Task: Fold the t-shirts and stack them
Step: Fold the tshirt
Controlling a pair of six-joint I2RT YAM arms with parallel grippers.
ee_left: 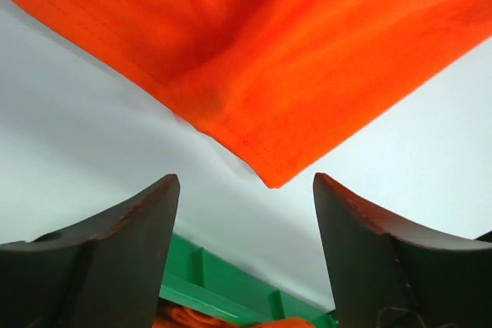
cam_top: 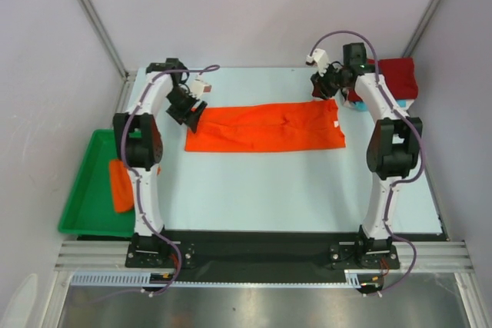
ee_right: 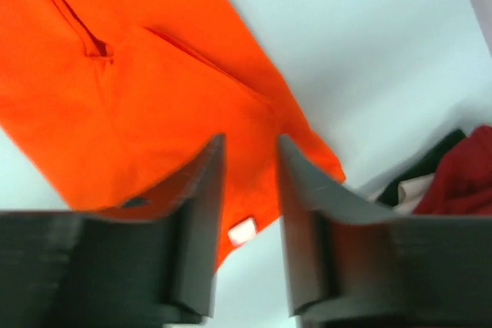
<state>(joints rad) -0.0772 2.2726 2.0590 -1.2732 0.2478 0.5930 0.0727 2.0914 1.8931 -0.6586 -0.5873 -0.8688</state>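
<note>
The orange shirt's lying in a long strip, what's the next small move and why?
Probably lower the left tool onto the nearest corner of the orange t-shirt and close. The shirt lies flat; this tool and the right tool stand open and empty, so a crosswise fold seems due.

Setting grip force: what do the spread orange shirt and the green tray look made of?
Orange shirt: soft knit cloth, matte; a fine weave and a stitched hem show in the left wrist view, and it lies limp. Green tray: probably rigid moulded plastic, smooth with a slight sheen, with ribs along its wall; which plastic cannot be told.
</note>
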